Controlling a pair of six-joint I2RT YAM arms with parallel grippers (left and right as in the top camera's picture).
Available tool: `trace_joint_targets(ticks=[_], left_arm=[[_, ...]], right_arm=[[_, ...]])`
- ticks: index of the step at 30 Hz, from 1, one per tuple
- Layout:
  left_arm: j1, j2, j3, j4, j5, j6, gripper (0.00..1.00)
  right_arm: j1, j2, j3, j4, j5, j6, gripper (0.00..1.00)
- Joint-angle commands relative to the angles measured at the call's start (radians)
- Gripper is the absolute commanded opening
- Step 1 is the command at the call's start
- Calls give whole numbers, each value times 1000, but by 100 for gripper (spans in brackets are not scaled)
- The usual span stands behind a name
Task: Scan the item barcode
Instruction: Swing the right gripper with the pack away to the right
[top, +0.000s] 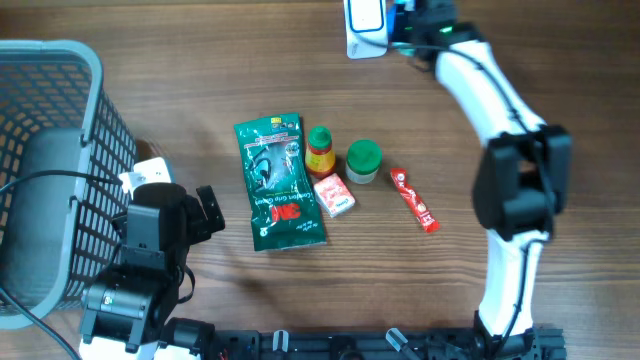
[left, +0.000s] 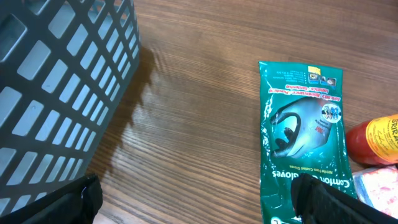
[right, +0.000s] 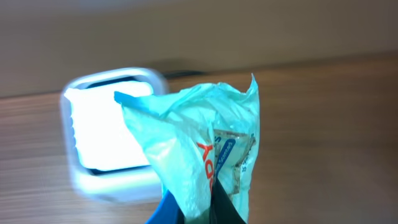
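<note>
From overhead, my right gripper (top: 402, 28) is reached out to the table's far edge. It is just beside the scanner (top: 365, 24), which lies to its left. My left gripper (top: 207, 210) sits well apart by the basket (top: 60, 120), so the right arm is the nearer one. Through the left wrist camera, my left gripper (left: 199, 208) is spread wide with nothing in it, and the green glove pack (left: 305, 137) lies ahead to the right. Through the right wrist camera, my right gripper (right: 198, 214) is pinched closed on the bottom of a teal packet (right: 211, 149), whose long axis stands upright. The scanner's lit window glows behind it, offset left, so I judge the packet needs carrying rightward, away from it. I cannot make out a barcode.
</note>
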Motion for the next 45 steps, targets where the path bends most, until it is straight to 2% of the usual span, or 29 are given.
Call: trace_joint_targets(ticks=[1, 5, 9, 13, 18, 19, 21, 22, 23, 24, 28, 32, 35, 45], left_arm=[[6, -5, 0, 2, 8, -9, 100], [6, -5, 0, 2, 8, -9, 100], [6, -5, 0, 2, 8, -9, 100], [6, -5, 0, 2, 8, -9, 100], [6, -5, 0, 2, 8, -9, 100], [6, -5, 0, 2, 8, -9, 100], [6, -5, 0, 2, 8, -9, 100], [6, -5, 0, 2, 8, -9, 100], [6, -5, 0, 2, 8, -9, 100], [6, -5, 0, 2, 8, -9, 100], [6, -5, 0, 2, 8, -9, 100], [6, -5, 0, 2, 8, -9, 100], [6, -5, 0, 2, 8, -9, 100], [6, -5, 0, 2, 8, -9, 100]], right_arm=[[-173, -154, 32, -145, 292, 2, 4], [-373, -145, 11, -224, 480, -14, 4], [-554, -113, -37, -217, 478, -61, 4], [-746, -31, -58, -275, 388, -62, 5], [-861, 27, -70, -345, 278, -58, 5], [-878, 26, -69, -349, 271, -57, 8], [-891, 22, -51, -371, 270, -48, 33], [-890, 18, -40, -387, 266, -29, 56], [-890, 11, -24, -405, 227, -25, 83], [-887, -2, -5, -421, 160, -25, 100], [-859, -95, 39, -454, -71, -24, 100], [-790, -220, 39, -513, -184, 53, 100], [-720, -307, 39, -578, -294, 51, 100], [-318, -428, 38, -917, -434, -92, 99]])
